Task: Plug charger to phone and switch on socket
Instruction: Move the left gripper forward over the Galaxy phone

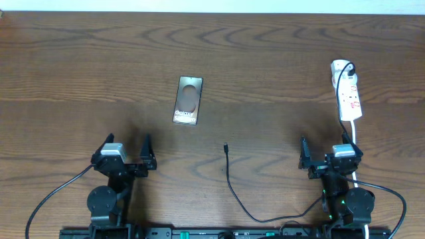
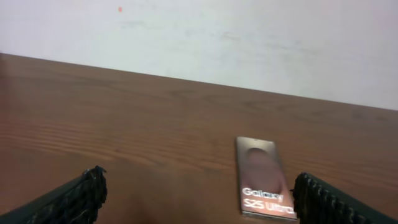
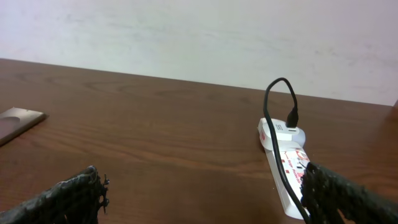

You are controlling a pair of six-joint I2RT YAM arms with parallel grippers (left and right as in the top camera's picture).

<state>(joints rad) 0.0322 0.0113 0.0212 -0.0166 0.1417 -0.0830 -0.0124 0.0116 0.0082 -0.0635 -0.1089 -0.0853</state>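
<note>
The phone [image 1: 188,101] lies flat on the wooden table, screen up with "Galaxy" text, ahead and right of my left gripper [image 1: 127,145]; it also shows in the left wrist view [image 2: 263,177]. The black charger cable [image 1: 231,186] runs from the front edge to its plug tip [image 1: 226,147] mid-table, apart from the phone. The white socket strip [image 1: 348,93] with red markings lies at the far right, ahead of my right gripper [image 1: 330,147], with a black cable plugged in at its round end [image 3: 292,118]. Both grippers are open and empty.
The strip's thick white cord [image 1: 355,143] runs down beside the right arm. A pale wall [image 3: 199,37] stands behind the table's far edge. The phone's corner [image 3: 18,119] shows at the left of the right wrist view.
</note>
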